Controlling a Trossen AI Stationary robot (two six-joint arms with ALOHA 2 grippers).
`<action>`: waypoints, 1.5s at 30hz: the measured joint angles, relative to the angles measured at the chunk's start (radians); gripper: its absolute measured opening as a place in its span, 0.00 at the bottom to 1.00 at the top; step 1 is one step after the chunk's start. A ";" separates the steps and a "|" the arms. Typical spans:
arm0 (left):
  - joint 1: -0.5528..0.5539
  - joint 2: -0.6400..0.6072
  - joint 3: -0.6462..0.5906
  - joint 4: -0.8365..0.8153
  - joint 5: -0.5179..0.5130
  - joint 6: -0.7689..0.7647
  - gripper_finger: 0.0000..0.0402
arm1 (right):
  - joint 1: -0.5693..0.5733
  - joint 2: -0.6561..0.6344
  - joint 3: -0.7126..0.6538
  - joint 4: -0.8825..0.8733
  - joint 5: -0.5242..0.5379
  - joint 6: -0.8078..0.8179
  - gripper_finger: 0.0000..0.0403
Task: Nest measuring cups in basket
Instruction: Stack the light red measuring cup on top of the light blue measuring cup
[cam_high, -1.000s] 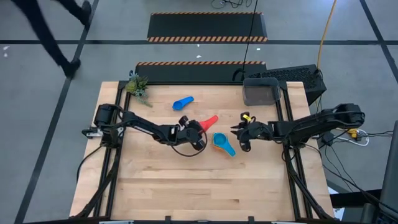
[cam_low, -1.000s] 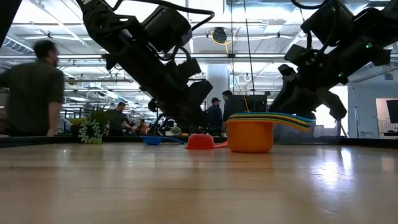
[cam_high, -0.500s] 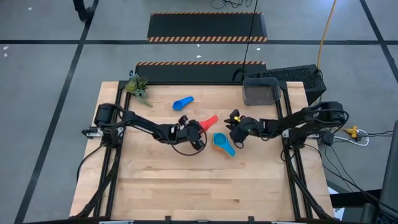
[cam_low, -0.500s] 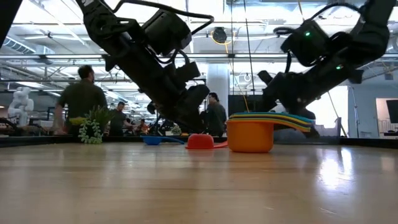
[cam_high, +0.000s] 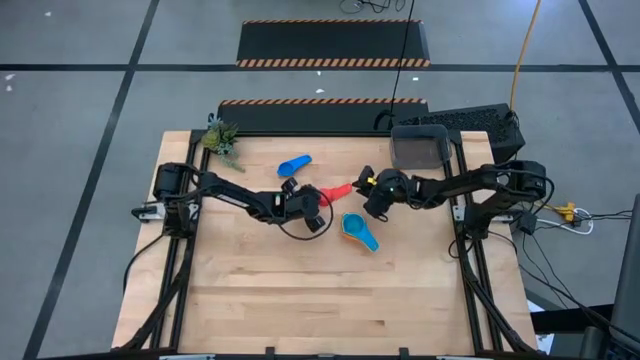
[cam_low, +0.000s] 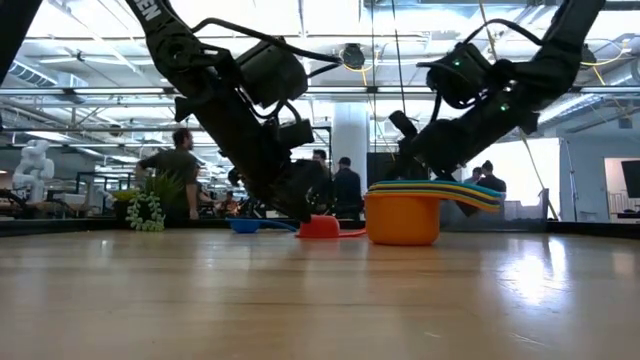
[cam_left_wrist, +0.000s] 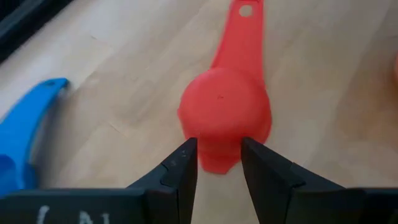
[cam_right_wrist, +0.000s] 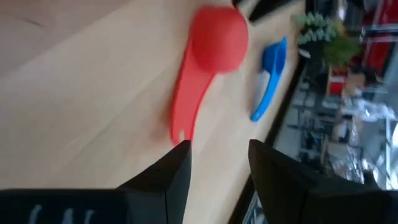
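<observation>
Red cup (cam_left_wrist: 225, 115) lay upside down mid surface (cam_high: 300, 290), light stiff plastic, prob slippery; handle looked best. Left pincer (cam_left_wrist: 219, 163) spread at its rim, right pincer (cam_right_wrist: 217, 158) spread by handle tip

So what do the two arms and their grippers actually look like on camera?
Both arms are dark, jointed, with black cables looping along them. The left gripper and right gripper each end in two black, wedge-shaped fingers. White lettering marks the left arm.
</observation>
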 joint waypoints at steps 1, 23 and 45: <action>0.012 0.000 0.000 0.001 0.000 0.010 0.32 | -0.008 0.000 0.015 -0.032 -0.020 -0.007 0.39; 0.087 0.000 0.000 0.028 0.014 0.030 0.32 | -0.039 0.139 0.093 -0.168 -0.099 -0.066 0.39; 0.091 0.000 0.000 0.030 0.014 0.049 0.32 | -0.032 0.239 0.092 -0.017 -0.098 -0.136 0.02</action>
